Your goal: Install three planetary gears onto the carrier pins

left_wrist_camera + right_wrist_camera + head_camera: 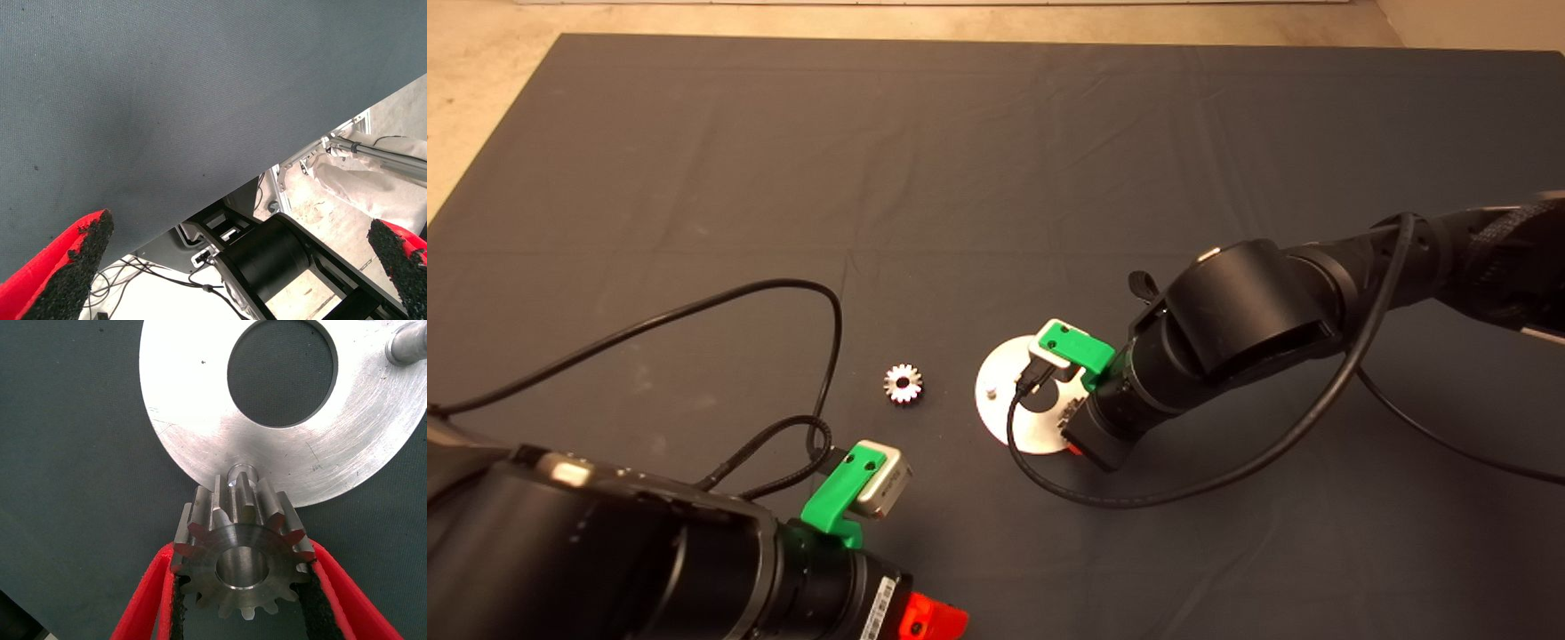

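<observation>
My right gripper (241, 553) is shut on a silver planetary gear (243, 563), pinching its toothed sides. It holds the gear at the rim of the shiny carrier disc (193, 420), right beside one carrier pin (239, 477), which shows past the gear's teeth. A second pin (407, 343) stands at the disc's far side. In the head view the right wrist covers much of the disc (1005, 418); one pin (991, 389) shows. A second gear (903, 383) lies flat on the mat left of the disc. A third gear is out of view. My left gripper (237, 230) is open and empty at the mat's front edge.
Black cables loop over the dark mat (960, 178) near the loose gear (831, 356) and in front of the disc (1138, 498). The left wrist view shows the mat's edge and the robot's base (267, 257) below.
</observation>
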Controlling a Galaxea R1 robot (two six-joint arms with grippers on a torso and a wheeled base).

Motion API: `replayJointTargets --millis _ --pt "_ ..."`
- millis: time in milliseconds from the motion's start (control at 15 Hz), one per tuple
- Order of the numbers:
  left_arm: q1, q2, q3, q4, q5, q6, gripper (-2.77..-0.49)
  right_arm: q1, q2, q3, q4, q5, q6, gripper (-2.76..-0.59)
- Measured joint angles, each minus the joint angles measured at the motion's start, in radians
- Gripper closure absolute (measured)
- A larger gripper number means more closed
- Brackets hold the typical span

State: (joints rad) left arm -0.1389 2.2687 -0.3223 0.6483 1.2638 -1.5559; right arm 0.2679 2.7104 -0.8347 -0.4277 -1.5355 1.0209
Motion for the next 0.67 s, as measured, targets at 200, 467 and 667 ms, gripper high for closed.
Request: replayJointTargets --millis 200,467,667 --pt "0.000 0.000 0.000 0.000 -0.001 0.000 -2.76 0.001 0.014 -0.023 0.000 -0.002 -0.020 -0.97" --pt "0.000 -0.003 0.000 0.000 0.000 -0.001 -2.76 0.001 0.043 -0.057 0.000 -0.002 -0.055 -0.97" --pt "0.000 -0.004 0.000 0.000 0.000 -0.002 -2.76 0.001 0.061 -0.078 0.000 -0.001 -0.076 -0.97"
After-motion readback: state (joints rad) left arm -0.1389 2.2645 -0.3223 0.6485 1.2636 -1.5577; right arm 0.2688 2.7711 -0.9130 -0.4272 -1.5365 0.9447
